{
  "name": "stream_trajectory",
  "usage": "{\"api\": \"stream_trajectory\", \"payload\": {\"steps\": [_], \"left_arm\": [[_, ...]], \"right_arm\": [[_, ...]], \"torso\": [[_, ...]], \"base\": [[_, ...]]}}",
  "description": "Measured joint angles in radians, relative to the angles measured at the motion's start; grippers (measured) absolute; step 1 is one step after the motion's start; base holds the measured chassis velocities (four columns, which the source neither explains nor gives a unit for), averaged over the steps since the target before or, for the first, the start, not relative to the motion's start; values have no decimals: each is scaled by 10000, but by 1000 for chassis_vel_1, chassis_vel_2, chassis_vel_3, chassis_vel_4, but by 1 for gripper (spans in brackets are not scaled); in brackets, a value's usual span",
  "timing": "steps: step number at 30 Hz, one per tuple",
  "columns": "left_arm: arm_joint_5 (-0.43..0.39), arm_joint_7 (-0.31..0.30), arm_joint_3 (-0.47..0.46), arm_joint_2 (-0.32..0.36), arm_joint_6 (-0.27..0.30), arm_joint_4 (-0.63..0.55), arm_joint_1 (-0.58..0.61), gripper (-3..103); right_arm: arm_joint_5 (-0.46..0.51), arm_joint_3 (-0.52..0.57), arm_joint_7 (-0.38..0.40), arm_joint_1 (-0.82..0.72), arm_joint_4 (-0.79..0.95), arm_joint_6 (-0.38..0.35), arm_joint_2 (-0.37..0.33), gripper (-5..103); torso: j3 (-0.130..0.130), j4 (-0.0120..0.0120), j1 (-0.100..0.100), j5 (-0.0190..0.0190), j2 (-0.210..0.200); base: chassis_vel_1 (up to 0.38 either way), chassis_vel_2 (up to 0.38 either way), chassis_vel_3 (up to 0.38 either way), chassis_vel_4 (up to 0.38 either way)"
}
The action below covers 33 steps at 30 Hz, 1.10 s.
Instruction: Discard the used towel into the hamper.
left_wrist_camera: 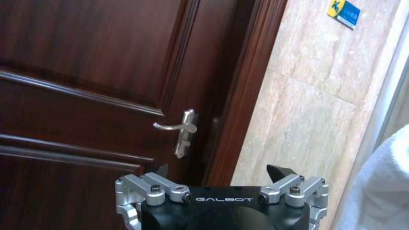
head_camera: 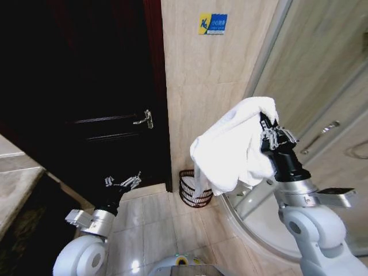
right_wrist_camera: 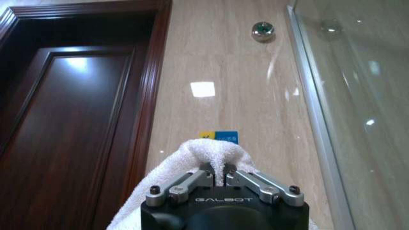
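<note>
Towel (head_camera: 233, 146), white terry, hangs bunched from the right gripper (head_camera: 265, 127), raised high and to the right of the hamper (head_camera: 194, 188). In the right wrist view the jaws are pinched narrow on a fold of the cloth (right_wrist_camera: 214, 153), fingers (right_wrist_camera: 191, 181) nearly meeting, w/ fabric spilling down both sides of the gripper (right_wrist_camera: 222, 173).

Hamper: small dark reddish-brown open-weave basket, sitting on the tiled floor (head_camera: 146, 215) against the beige stone wall (head_camera: 201, 86), just right of the dark wood door (head_camera: 86, 103) frame. Towel's lowest drape overlaps the hamper's right rim in the head view; can't tell if they touch.

Around the hamper: door w/ silver lever handle (head_camera: 144, 119) to its left; blue/yellow sticker (head_camera: 213, 23) on the wall well above it; curved shower base (head_camera: 259, 221) and glass enclosure (head_camera: 322, 86) to its right, close beside it. Countertop edge (head_camera: 14, 184) far left of it.

Left gripper (head_camera: 122, 182) sits low, left of the hamper and apart from it, jaws spread wide and holding nothing; in its wrist view the gripper (left_wrist_camera: 221, 171) faces the door handle (left_wrist_camera: 179, 132), fingertips (left_wrist_camera: 278, 171) well separated.
</note>
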Motion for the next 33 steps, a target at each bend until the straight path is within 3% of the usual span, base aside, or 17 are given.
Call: {"api": "stream_trajectory", "payload": {"steps": [13,33], "left_arm": [[0,0,0,0,0,0,3,100],[0,0,0,0,0,0,2,100]], "right_arm": [[-256,-447,-152,362,-1463,126,91,6],[-262,-477,-374,279,-1652,218,141,6]], "torso": [[-8,-2,-19,2,6],[134,-2,108,-1,273]], "base": [[14,-2,-20,14],[0,0,0,0]]}}
